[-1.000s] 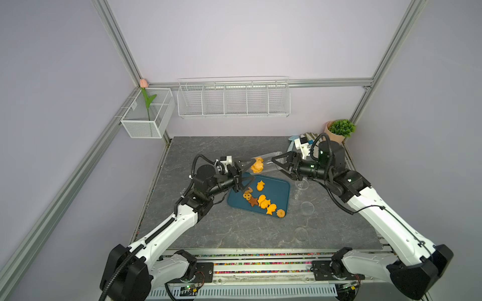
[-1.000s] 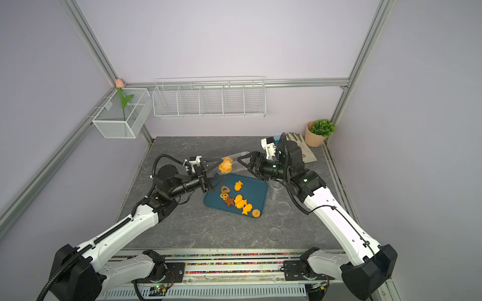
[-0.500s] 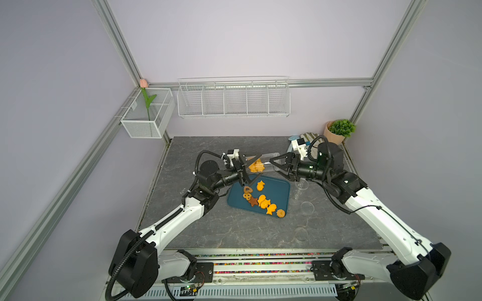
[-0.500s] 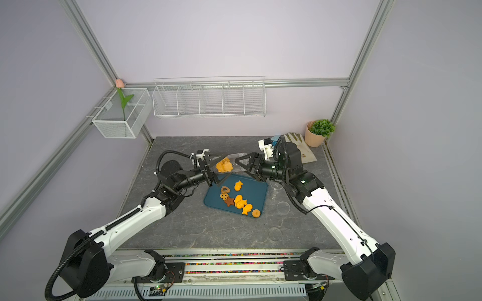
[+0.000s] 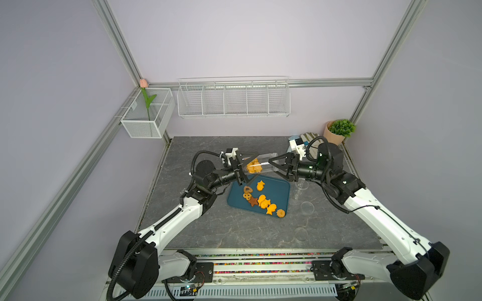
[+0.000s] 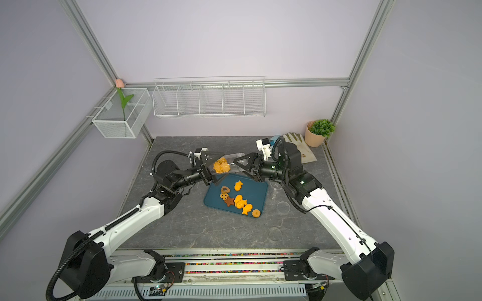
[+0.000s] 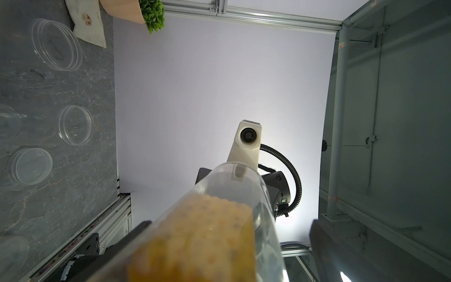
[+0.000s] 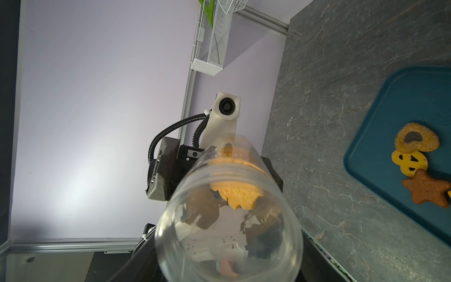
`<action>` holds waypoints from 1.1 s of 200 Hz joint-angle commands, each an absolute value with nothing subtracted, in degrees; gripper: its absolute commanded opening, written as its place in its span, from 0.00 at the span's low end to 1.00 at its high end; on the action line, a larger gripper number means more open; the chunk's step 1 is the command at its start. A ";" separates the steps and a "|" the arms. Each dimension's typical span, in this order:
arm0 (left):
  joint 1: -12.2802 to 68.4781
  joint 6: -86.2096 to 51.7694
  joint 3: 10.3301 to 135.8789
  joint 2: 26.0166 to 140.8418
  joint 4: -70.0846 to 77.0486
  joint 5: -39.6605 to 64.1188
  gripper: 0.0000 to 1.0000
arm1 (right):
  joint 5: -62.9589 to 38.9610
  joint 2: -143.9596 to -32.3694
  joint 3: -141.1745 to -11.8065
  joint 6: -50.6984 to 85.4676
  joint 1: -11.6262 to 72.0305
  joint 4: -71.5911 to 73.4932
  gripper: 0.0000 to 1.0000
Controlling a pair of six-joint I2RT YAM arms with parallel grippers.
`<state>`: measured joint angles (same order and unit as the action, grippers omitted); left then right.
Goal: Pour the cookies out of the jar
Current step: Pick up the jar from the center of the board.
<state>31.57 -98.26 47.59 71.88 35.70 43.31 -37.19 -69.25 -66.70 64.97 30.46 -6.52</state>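
Note:
A clear jar (image 5: 264,164) (image 6: 236,162) hangs almost level over the far-left edge of the teal tray (image 5: 280,186) (image 6: 258,191). My right gripper (image 5: 276,166) (image 8: 229,258) is shut on the jar's base. Orange cookies (image 5: 253,168) (image 7: 200,239) (image 8: 235,195) bunch at the other end, which dips slightly. My left gripper (image 5: 241,170) (image 7: 229,244) stands open around that end. One of its fingers (image 7: 138,232) lies along the jar wall, the other stands apart from it. Several more cookies (image 5: 263,200) (image 6: 241,202) (image 8: 417,144) lie on the tray.
Clear round dishes (image 5: 307,207) (image 7: 75,124) lie on the dark tabletop right of the tray. A potted plant (image 5: 337,130) and a cloth (image 6: 300,146) fill the back right corner. A wire rack (image 5: 233,97) and a mesh box (image 5: 147,116) hang on the walls.
My left gripper has moved a little up, and its open fingers now stand around the jar's cookie end. The right gripper and the jar have hardly moved.

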 commanded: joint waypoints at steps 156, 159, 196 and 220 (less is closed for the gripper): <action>28.27 -100.87 47.31 68.07 35.94 50.84 0.87 | -45.46 -70.39 -63.37 72.79 29.97 2.25 0.64; 28.26 -100.90 47.41 68.11 35.96 50.96 0.87 | -45.60 -70.44 -63.37 72.82 29.93 2.36 0.64; 28.24 -100.72 47.95 68.50 35.45 51.93 0.82 | -45.73 -70.73 -63.27 72.77 29.96 2.35 0.64; 28.25 -100.80 47.84 68.72 35.48 51.94 0.77 | -45.53 -70.92 -63.37 72.77 29.93 2.43 0.65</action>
<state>28.38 -99.22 47.46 68.53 31.83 50.24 -43.51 -70.24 -64.45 67.99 30.13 1.37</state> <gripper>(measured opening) 0.772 0.658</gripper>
